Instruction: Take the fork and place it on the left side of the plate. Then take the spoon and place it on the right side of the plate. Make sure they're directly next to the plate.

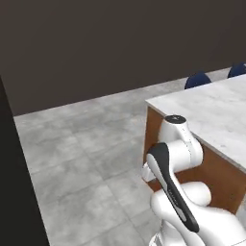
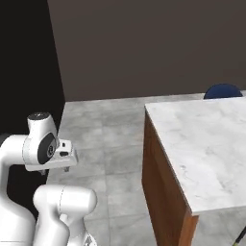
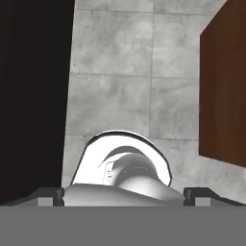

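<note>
The fork, the spoon and the plate are out of view. My arm is folded up close to the base, with its hand pointing down at the grey tiled floor. In the hand view my gripper is open: its two dark fingertips stand far apart with nothing between them. The gripper hangs to the left of the counter's wooden side.
An island counter with a marble top and brown wooden sides stands to the right of the arm. Blue chairs sit at its far edge. A black panel rises on the left. Open tiled floor lies ahead.
</note>
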